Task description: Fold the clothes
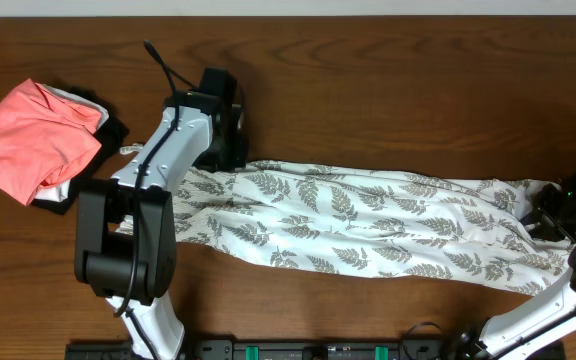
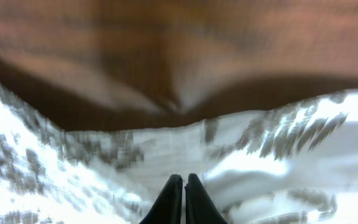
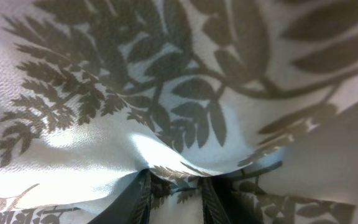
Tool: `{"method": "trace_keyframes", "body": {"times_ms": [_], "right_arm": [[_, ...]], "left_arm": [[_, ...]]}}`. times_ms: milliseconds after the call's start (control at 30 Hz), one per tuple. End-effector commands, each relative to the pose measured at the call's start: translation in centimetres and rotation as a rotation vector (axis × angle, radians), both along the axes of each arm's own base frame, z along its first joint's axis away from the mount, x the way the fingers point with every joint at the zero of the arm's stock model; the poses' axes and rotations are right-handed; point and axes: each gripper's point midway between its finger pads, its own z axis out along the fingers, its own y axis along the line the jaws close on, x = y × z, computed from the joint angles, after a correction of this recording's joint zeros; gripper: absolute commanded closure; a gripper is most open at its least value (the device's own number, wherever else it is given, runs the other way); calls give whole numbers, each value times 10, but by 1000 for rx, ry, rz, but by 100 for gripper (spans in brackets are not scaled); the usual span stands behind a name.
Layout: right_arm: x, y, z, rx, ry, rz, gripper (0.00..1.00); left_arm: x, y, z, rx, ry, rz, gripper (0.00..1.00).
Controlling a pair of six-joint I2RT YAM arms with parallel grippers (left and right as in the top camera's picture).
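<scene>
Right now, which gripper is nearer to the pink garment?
Left. The left gripper sits at the dress end near the pink garment; the right gripper holds the dress's far end.

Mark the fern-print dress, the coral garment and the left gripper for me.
fern-print dress (image 1: pixel 368 225): overhead view, middle of the spread fabric.
coral garment (image 1: pixel 33 135): overhead view, centre of its top face.
left gripper (image 2: pixel 184 183): left wrist view, between its closed fingertips.

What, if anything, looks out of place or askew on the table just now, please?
The dress lies stretched along the table but rumpled, with lengthwise creases rather than flat. At the far left corner a coral-pink garment sits loosely heaped on a black garment. Nothing looks spilled or damaged.
</scene>
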Motion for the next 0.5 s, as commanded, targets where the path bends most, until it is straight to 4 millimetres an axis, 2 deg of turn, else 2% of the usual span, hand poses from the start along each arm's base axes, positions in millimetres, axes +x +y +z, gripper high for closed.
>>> {"method": "trace_keyframes", "body": {"times_ms": [0, 233, 367, 467], "right_arm": [[-4, 4, -15, 11, 25, 1, 73], [-4, 4, -15, 10, 25, 2, 73], [-4, 4, -15, 10, 25, 2, 73], [-4, 4, -15, 11, 25, 2, 73]], "left_arm": [[-15, 4, -7, 16, 71, -12, 94], [-50, 12, -5, 49, 215, -12, 93], [-55, 14, -6, 60, 231, -12, 92], [-61, 23, -12, 106, 243, -13, 92]]}}
